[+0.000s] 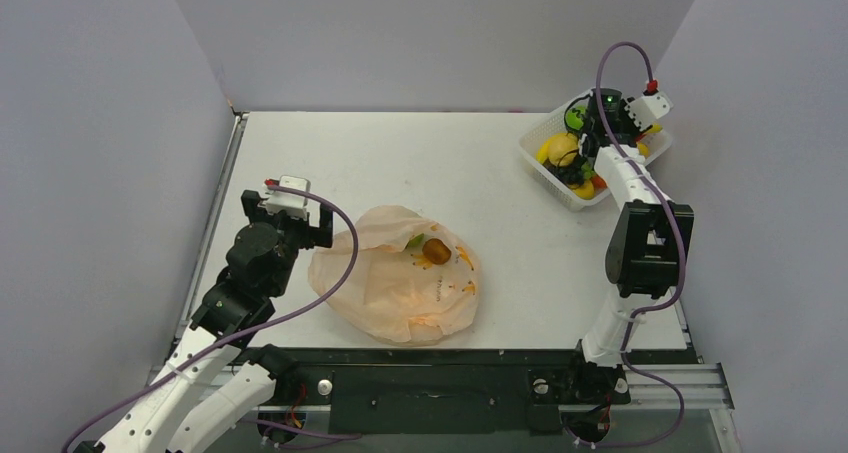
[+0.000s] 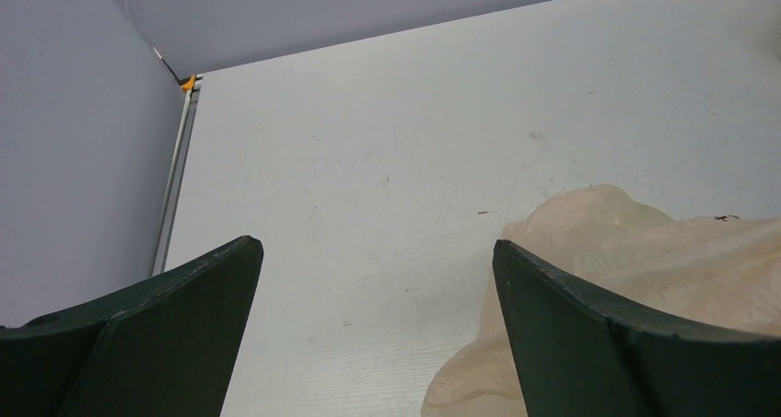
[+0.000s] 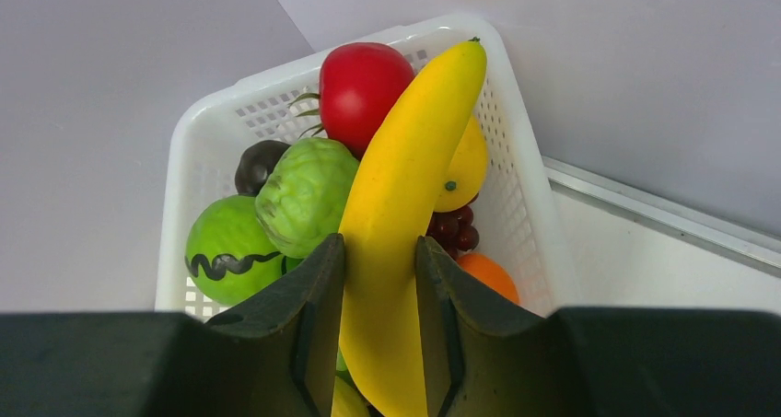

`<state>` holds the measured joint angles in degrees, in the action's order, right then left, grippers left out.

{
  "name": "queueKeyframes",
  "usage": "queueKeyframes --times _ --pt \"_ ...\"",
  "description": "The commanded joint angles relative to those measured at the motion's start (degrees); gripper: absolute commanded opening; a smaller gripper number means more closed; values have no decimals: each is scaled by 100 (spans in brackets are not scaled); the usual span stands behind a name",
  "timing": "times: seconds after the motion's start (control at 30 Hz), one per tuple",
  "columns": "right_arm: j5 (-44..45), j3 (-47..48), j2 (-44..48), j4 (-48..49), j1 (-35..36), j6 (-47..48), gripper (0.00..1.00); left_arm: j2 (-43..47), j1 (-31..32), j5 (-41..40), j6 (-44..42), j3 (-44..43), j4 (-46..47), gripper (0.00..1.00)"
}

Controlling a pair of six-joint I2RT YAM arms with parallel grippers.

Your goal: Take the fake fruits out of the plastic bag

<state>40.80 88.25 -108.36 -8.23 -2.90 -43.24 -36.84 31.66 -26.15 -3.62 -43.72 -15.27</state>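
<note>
The peach-orange plastic bag [image 1: 395, 283] lies crumpled on the table near the front. A small brownish fruit [image 1: 436, 251] and a green one [image 1: 415, 241] show at its mouth. My left gripper [image 1: 288, 218] stands open just left of the bag, holding nothing. In the left wrist view the gripper [image 2: 376, 244] frames bare table, with the bag [image 2: 645, 251] behind its right finger. My right gripper [image 3: 379, 247] is shut on a yellow banana [image 3: 405, 187] over the white basket [image 3: 212, 113]. In the top view this gripper [image 1: 610, 123] hangs above the basket [image 1: 540, 163] at the back right.
The basket also holds a red tomato [image 3: 364, 86], a bumpy green fruit [image 3: 304, 196], a green ball with a black squiggle [image 3: 226, 247], dark grapes [image 3: 451, 228] and an orange [image 3: 488, 283]. Grey walls close in the table on three sides.
</note>
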Motion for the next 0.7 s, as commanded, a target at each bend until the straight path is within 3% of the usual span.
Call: queueKeyframes --times 0.0,0.13,0.23,0.43,0.67 --pt "-253 53 -216 203 -143 -273 0 -17 -20 84 46 -146 85 96" --pt "-610 102 -336 176 -191 -324 18 -33 -26 38 40 -141 86 96" --pt "-831 58 -330 184 -202 -401 40 -54 -28 36 37 -136 85 96" --pt "-981 -24 -149 35 -177 -325 66 -65 -29 45 43 -158 78 96" --pt "-848 -398 456 -100 -12 152 76 19 -37 52 43 -154 69 96"
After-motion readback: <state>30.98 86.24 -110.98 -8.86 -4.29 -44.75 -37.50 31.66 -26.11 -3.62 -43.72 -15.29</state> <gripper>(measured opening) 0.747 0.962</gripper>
